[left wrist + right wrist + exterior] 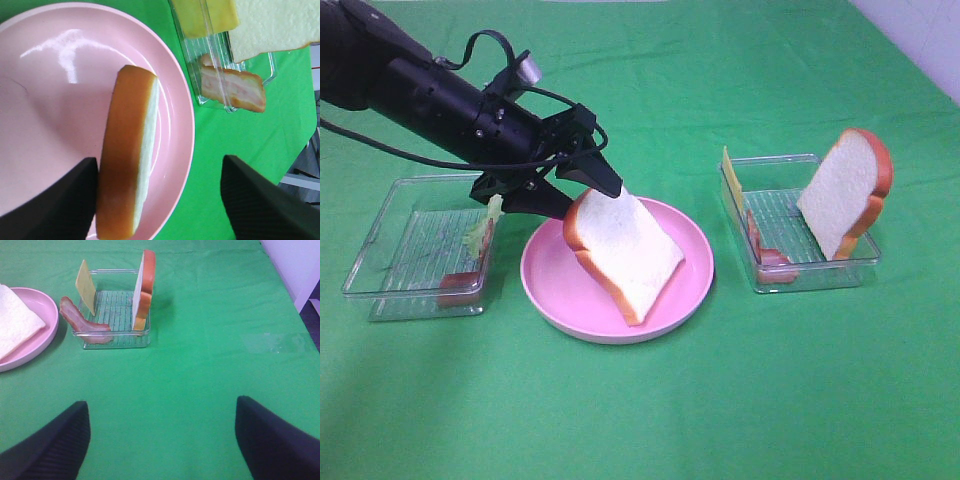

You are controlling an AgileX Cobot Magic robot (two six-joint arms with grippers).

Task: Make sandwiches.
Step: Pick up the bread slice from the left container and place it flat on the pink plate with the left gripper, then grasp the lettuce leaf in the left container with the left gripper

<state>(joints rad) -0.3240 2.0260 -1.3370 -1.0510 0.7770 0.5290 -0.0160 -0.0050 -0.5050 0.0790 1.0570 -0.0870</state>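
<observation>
The left gripper is spread wide. Only one of its jaws is touched by the white toy bread slice with orange-brown crust, which stands tilted with its lower edge on the round pink plate. The right gripper is spread and empty. The slice should be laid flat at the plate's centre, so that fillings from the clear ribbed tray at 3 o'clock and the second tray at 9 o'clock can be stacked evenly.
</observation>
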